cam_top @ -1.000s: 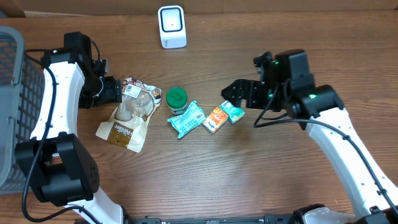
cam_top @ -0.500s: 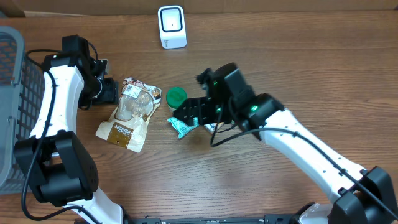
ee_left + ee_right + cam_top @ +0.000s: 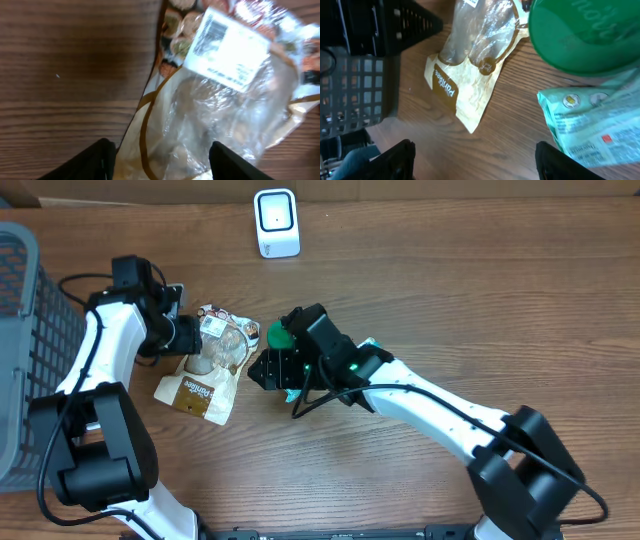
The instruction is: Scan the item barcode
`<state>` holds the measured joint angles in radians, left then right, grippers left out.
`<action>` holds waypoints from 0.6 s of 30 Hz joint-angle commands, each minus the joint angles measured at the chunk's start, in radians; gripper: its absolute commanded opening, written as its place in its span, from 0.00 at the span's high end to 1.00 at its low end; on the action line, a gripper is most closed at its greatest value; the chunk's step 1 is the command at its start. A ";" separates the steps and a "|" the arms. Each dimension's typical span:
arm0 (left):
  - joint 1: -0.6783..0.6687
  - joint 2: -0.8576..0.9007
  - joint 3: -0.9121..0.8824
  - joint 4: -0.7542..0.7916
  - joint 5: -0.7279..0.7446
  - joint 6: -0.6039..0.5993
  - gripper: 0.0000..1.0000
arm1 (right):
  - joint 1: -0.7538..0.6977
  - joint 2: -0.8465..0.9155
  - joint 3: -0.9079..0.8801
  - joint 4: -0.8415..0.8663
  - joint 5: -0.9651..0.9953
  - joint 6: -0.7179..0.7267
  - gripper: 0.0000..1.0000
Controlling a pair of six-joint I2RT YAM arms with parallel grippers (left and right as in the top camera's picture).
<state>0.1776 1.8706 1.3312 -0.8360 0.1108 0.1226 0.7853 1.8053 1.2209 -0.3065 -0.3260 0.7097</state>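
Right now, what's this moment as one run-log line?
left gripper: open over clear-and-brown plastic bag | right gripper: open near green round lid | white boxy scanner: nothing presented

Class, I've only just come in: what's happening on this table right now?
Two robot arms work among grocery items. The left gripper hangs over the edge of the clear-fronted snack bag, fingers open, not gripping. The right gripper hovers open beside the green-lidded jar and teal packet, holding nothing. The white scanner stands untouched.

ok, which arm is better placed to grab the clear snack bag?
Left. The left hand, open, straddles the bag; the right hand hovers by the teal packet and green lid instead.
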 commanded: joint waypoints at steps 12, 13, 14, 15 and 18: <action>0.007 0.021 -0.042 0.028 -0.072 -0.114 0.52 | 0.053 0.031 0.022 0.037 0.135 0.023 0.32; 0.007 0.021 -0.042 0.026 -0.082 -0.134 0.56 | 0.053 0.034 0.022 0.037 0.135 0.023 0.32; 0.007 0.021 -0.042 0.024 -0.098 -0.157 0.58 | 0.053 0.037 0.022 0.035 0.135 0.023 0.32; 0.008 0.021 -0.042 0.021 -0.113 -0.175 0.62 | 0.053 0.039 0.022 0.030 0.135 0.023 0.32; 0.013 0.021 -0.042 0.020 -0.122 -0.206 0.69 | 0.053 0.041 0.022 0.013 0.155 0.022 0.32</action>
<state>0.1780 1.8748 1.2980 -0.8150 0.0242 -0.0162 0.8375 1.8320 1.2213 -0.2893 -0.2031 0.7326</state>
